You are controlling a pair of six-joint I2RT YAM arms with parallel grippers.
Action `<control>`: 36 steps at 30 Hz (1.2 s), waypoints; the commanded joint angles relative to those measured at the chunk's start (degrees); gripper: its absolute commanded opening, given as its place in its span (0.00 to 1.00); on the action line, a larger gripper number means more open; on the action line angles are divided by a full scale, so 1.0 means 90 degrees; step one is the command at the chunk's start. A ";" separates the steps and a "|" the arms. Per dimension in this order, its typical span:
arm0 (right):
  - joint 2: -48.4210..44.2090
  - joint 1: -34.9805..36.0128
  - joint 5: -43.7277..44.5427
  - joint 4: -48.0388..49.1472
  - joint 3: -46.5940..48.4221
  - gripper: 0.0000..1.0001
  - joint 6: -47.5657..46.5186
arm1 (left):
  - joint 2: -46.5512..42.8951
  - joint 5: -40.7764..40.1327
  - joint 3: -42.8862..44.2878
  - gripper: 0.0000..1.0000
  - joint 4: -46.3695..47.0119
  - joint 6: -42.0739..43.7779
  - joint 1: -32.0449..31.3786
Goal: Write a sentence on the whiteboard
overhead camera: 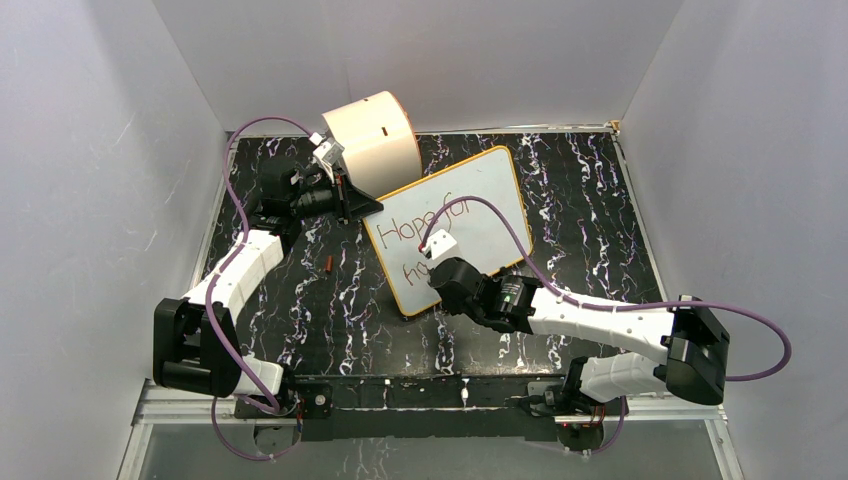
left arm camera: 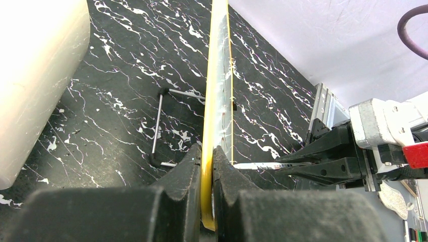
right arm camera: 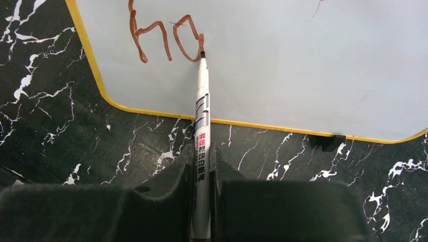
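Whiteboard (overhead camera: 490, 190), where is it?
Middle of the table (overhead camera: 300, 300), just in front of the drum (overhead camera: 375, 140).
And the sentence (overhead camera: 415, 225)?
"Hope for" on top and "ha" beneath, in red-brown.
Left gripper (left arm camera: 207, 156)?
Jaws are clamped tight on the board's yellow rim, at its far-left corner.
Right gripper (right arm camera: 202, 156)?
Jaws are closed on the marker (right arm camera: 203, 121), which runs out between the pads. Its tip touches the board at the end of the "a".
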 commanded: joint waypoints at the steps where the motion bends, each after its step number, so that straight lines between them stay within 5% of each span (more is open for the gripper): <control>1: -0.0104 -0.0079 0.0181 -0.0130 -0.0036 0.00 0.0100 | 0.0207 -0.0319 -0.0081 0.00 -0.0518 0.0400 -0.0117; 36: -0.0193 -0.0319 0.0145 0.0642 0.0226 0.00 -0.0221 | 0.0253 -0.0306 -0.0060 0.00 -0.0546 0.0410 -0.0117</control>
